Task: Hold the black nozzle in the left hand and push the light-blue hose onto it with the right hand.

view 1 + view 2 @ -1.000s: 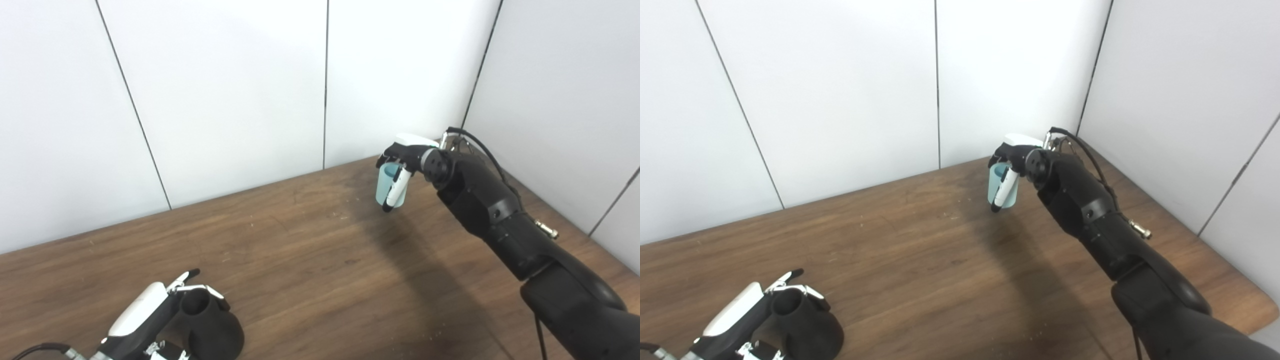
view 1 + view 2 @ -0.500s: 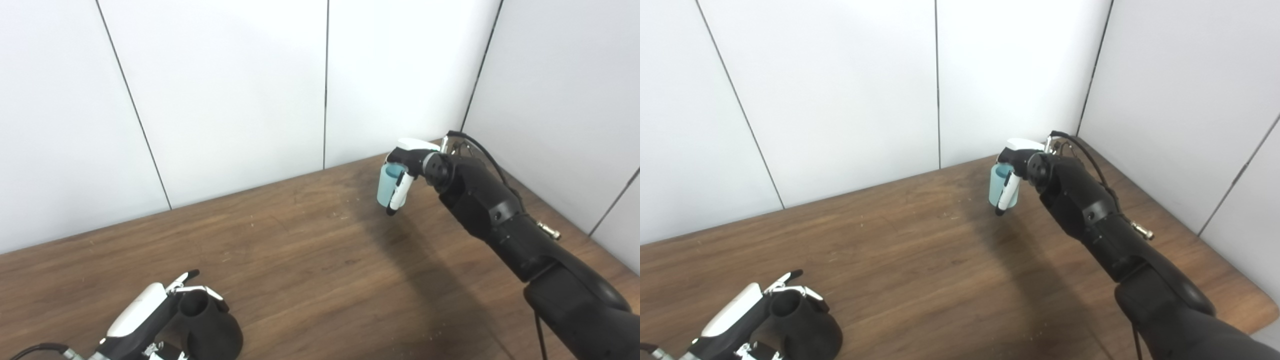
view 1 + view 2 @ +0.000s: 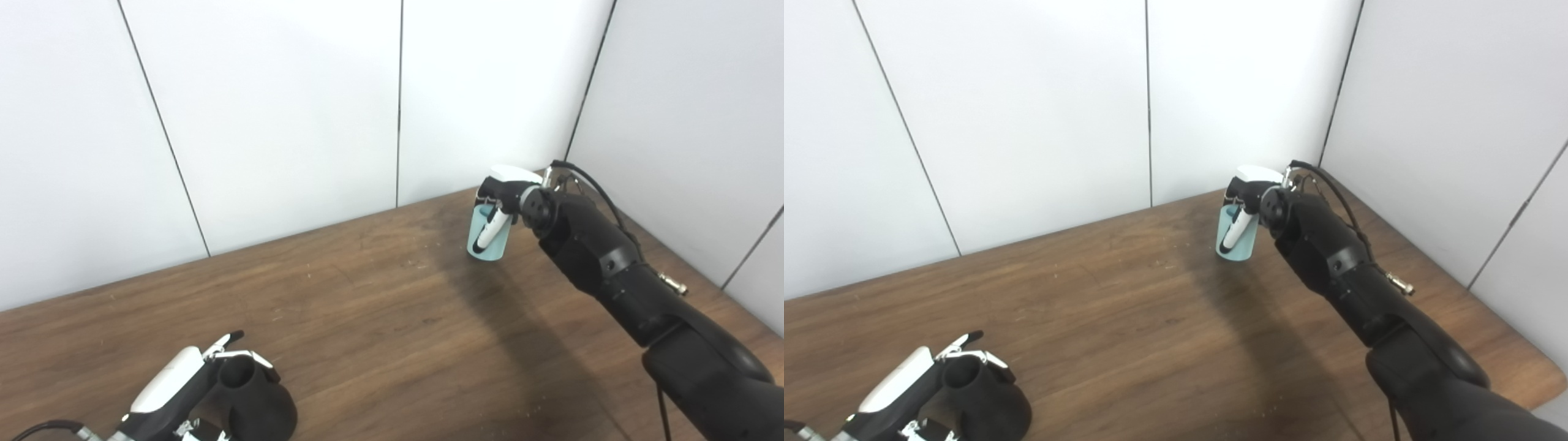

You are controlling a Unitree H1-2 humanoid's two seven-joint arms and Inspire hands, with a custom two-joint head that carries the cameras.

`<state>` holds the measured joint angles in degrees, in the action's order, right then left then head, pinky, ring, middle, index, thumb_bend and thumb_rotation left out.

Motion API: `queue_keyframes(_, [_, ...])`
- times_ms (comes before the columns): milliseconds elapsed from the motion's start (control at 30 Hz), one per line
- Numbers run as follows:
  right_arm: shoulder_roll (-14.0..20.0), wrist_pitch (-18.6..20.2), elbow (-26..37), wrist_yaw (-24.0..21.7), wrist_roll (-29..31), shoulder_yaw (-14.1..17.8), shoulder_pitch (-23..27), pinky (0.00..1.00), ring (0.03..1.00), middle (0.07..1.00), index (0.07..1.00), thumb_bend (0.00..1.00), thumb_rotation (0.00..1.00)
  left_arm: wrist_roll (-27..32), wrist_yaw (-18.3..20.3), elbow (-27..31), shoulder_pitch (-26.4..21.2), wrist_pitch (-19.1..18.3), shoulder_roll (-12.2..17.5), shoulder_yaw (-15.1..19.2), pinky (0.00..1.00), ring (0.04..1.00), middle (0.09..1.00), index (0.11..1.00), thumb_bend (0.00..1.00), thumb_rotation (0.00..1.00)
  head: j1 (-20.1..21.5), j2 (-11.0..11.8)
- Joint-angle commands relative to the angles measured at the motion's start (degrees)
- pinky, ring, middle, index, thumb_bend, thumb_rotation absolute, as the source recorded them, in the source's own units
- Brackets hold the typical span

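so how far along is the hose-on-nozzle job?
Done: left hand grips the black cone-shaped nozzle at the near left of the wooden table. In hand: right hand holds the short light-blue hose near the far right corner. Left: bring them together and push the hose on.

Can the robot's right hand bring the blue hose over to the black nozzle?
Probably yes: the right hand grips the light-blue hose, and only bare table lies between it and the black nozzle.
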<state>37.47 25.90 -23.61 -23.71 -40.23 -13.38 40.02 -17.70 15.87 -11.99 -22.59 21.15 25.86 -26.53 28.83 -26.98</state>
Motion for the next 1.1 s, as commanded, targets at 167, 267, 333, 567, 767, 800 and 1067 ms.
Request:
queue_keyframes(167, [2.2, -2.4, 0.3, 4.8, 0.3, 0.7, 1.7, 0.44, 0.483, 0.507, 0.447, 0.52, 0.0, -3.6, 5.5, -3.3, 3.8, -3.6, 3.2, -1.8, 1.0, 0.598, 0.467, 0.489, 0.53, 0.0, 0.0, -0.2])
queue_keyframes(267, [2.3, -2.6, 0.4, 5.1, 0.6, 0.9, 1.5, 0.43, 0.479, 0.508, 0.45, 0.52, 0.0, -3.7, 5.7, -3.3, 3.6, -3.9, 2.9, -1.9, 1.0, 0.598, 0.468, 0.489, 0.53, 0.0, -0.4, -0.2])
queue_keyframes(333, [2.3, -2.6, 1.0, 5.1, 0.7, 0.9, 1.5, 0.42, 0.465, 0.507, 0.457, 0.52, 0.0, -3.8, 5.7, -3.1, 3.5, -4.2, 2.8, -2.0, 1.0, 0.598, 0.47, 0.488, 0.53, 0.0, -0.9, -0.3])
queue_keyframes(567, [2.3, -1.6, 6.9, 2.4, 1.3, 0.9, 1.8, 0.33, 0.44, 0.516, 0.489, 0.5, 0.0, -4.8, 6.1, -1.0, 3.3, -7.2, 1.2, -2.6, 1.0, 0.601, 0.488, 0.48, 0.53, 0.0, -7.4, -1.8])
queue_keyframes(767, [3.0, -6.9, 13.3, 0.8, 2.9, 0.7, 2.1, 0.32, 0.444, 0.505, 0.494, 0.5, 0.0, -6.9, 5.9, 0.7, 2.8, -10.9, -0.8, -4.0, 1.0, 0.605, 0.488, 0.48, 0.53, 0.0, -12.9, -2.8])
queue_keyframes(800, [3.0, -8.4, 14.0, 0.8, 3.4, 0.8, 2.2, 0.33, 0.445, 0.5, 0.49, 0.5, 0.0, -7.2, 6.1, 1.1, 2.7, -11.6, -1.1, -4.2, 1.0, 0.605, 0.487, 0.481, 0.53, 0.0, -13.2, -2.9])
queue_keyframes(1067, [3.0, -14.2, 21.5, -1.4, 5.6, 1.0, 3.0, 0.34, 0.446, 0.487, 0.478, 0.5, 0.0, -9.2, 6.6, 2.5, 1.2, -16.3, -3.6, -5.7, 1.0, 0.609, 0.491, 0.478, 0.53, 0.0, -21.0, -4.8])
